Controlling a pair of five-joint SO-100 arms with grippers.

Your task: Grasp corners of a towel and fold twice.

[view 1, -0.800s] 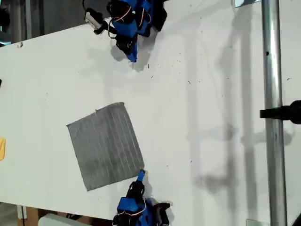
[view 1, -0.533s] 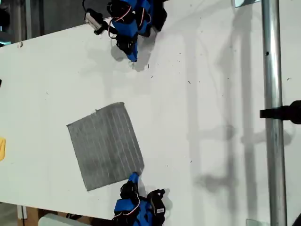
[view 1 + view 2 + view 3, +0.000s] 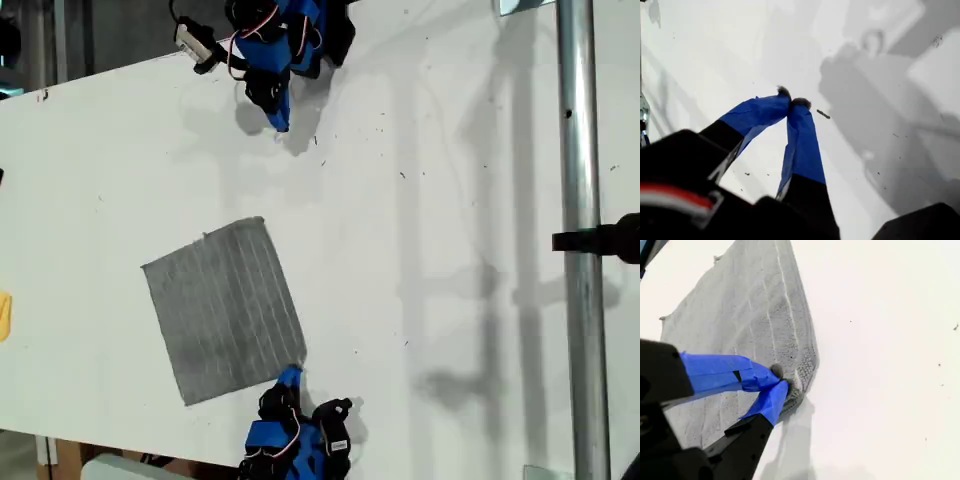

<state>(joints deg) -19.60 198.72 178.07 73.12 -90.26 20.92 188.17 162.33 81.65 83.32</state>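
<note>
The towel point(image 3: 222, 310) lies flat on the white table, dark grey with pale stripes, a little left of centre in the exterior view. My second gripper point(image 3: 291, 374) comes in from the exterior view's bottom edge. It is shut on the towel's corner point(image 3: 798, 390), which puckers up at the blue-taped tips point(image 3: 781, 377). The towel point(image 3: 740, 315) stretches away from the jaws. My first gripper point(image 3: 279, 124) hangs at the exterior view's top, well apart from the cloth. It point(image 3: 791, 102) is shut with nothing between the tips, over bare table.
A metal pole point(image 3: 580, 250) with a black clamp point(image 3: 603, 240) runs down the exterior view's right side. A yellow object point(image 3: 4, 315) shows at that view's left edge. The table's edge point(image 3: 100, 75) slants across the upper left of that view.
My second gripper drew back toward the exterior view's bottom, then settled on the towel's near corner. The first arm shifted slightly. The towel has stayed flat.
</note>
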